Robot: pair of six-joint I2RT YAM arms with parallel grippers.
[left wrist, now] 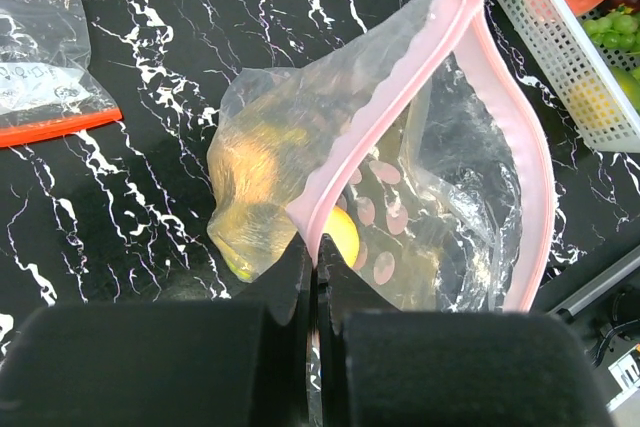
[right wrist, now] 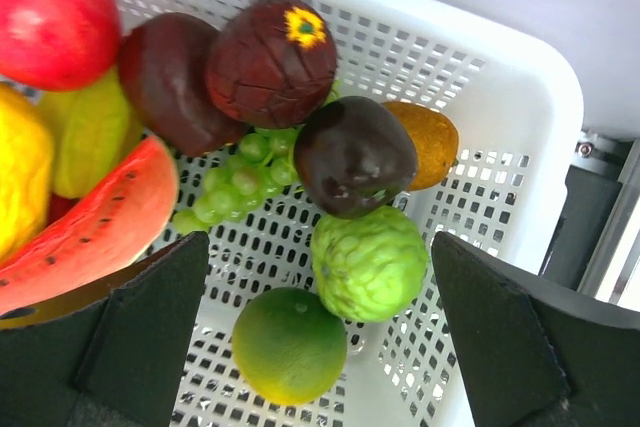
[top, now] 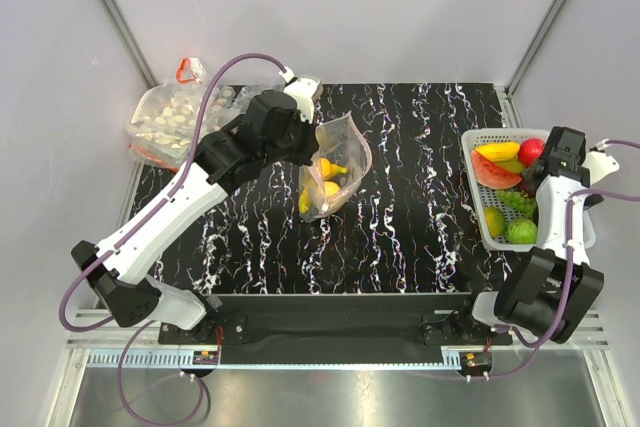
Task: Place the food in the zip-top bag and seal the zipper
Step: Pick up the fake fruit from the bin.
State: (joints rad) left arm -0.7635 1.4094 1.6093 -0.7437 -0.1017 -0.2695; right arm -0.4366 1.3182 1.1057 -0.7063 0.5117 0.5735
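The zip-top bag [top: 343, 159] lies at the table's middle with its mouth open; in the left wrist view the bag [left wrist: 455, 177] shows pale dots. Its pink zipper [left wrist: 400, 97] is pinched at one end by my left gripper [left wrist: 318, 259], which is shut on it and also shows in the top view [top: 308, 147]. Yellow food [left wrist: 345, 237] sits inside the bag [top: 325, 190]. My right gripper [right wrist: 315, 277] is open and empty, above a bumpy green fruit [right wrist: 370, 262] and a green-yellow round fruit [right wrist: 290, 344] in the basket; it hangs over the basket in the top view [top: 560, 162].
The white mesh basket [right wrist: 520, 97] at the table's right edge [top: 478, 137] holds several more toy fruits: a red apple [right wrist: 50, 17], dark purple fruits [right wrist: 355, 155], grapes, a watermelon slice. A second clear bag [top: 165, 122] with a red strip lies at the back left.
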